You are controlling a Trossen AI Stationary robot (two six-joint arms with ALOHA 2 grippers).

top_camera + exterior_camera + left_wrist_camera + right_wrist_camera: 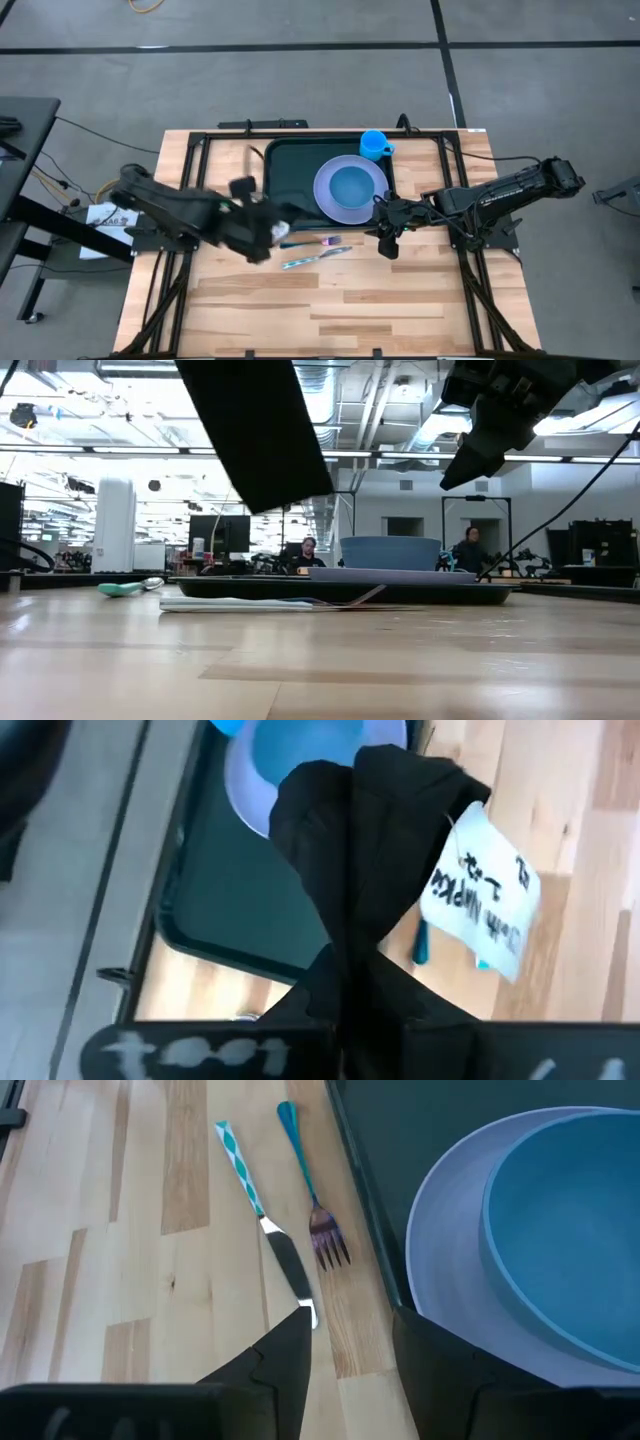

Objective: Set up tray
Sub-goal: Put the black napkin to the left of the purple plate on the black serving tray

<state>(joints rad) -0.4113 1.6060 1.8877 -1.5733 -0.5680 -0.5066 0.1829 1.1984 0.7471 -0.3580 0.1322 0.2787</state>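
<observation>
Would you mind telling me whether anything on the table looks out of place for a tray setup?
Yes: the fork and knife lie on the bare table beside the tray, not on it, while the left gripper holds a black cloth napkin.

From above, the dark green tray (290,165) lies at the far middle of the wooden table (330,310), carrying a lavender plate (325,185) with a blue bowl (351,186) on it and a blue cup (374,144) at its far right corner. The right gripper (385,240) hovers just off the plate's near right edge, with a fork (310,242) and a knife (315,258) on the wood to its left. The left gripper (268,232) hangs by the tray's near left corner with something dark bunched at its tip, the fork just to its right.
</observation>
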